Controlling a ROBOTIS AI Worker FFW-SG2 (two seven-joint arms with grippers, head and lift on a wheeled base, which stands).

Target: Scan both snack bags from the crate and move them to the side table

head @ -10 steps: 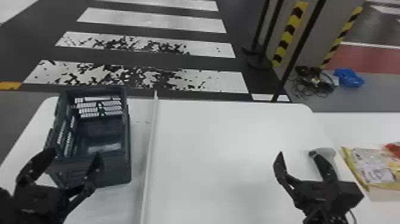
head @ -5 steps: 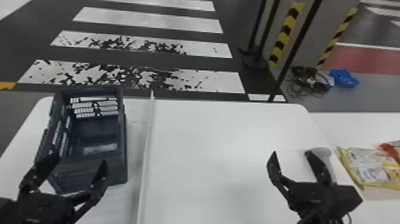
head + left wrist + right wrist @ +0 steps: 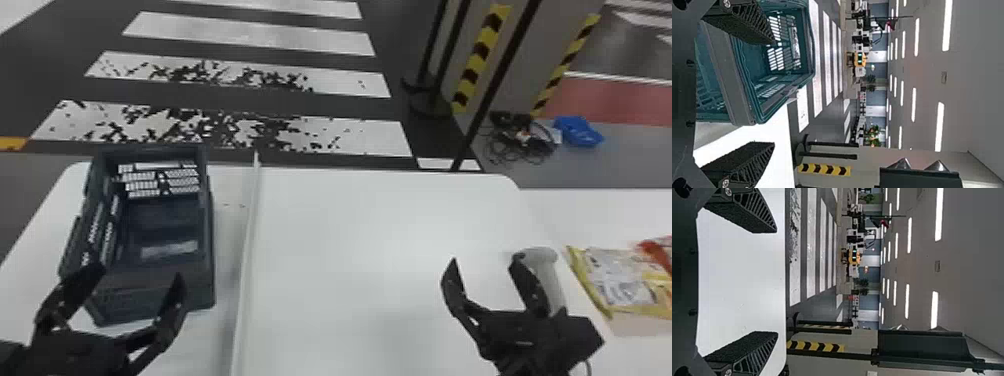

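In the head view, the yellow bag (image 3: pixel 620 282) and the red bag (image 3: pixel 657 252) are lying together on the side table (image 3: pixel 565 207), the red one running out of frame. They are resting where the task wants them, so the moving seems to be finished; whether both are scanned, I cannot tell. The scanner (image 3: pixel 550 272) is lying just beside the yellow bag, probably so that it is staying handy for the arm on that side. The right gripper (image 3: pixel 485 262) is hanging near it, fingers spread wide and holding nothing. The left gripper (image 3: pixel 139 275) is hanging over the crate's (image 3: pixel 207 245) near end, also wide open and gripping nothing, likely waiting where it could be reaching in. The crate is standing upright to the left of the divider (image 3: pixel 249 225), which is perhaps marking off its place on the main table (image 3: pixel 375 225).

In the left wrist view, the fingers are standing well apart, with one crossing in front of the crate; they are not clamping its wall.

In the right wrist view, the fingers are standing equally wide, the white tabletop showing between them. Both arms are seemingly idling, needing only to be staying off the bags.
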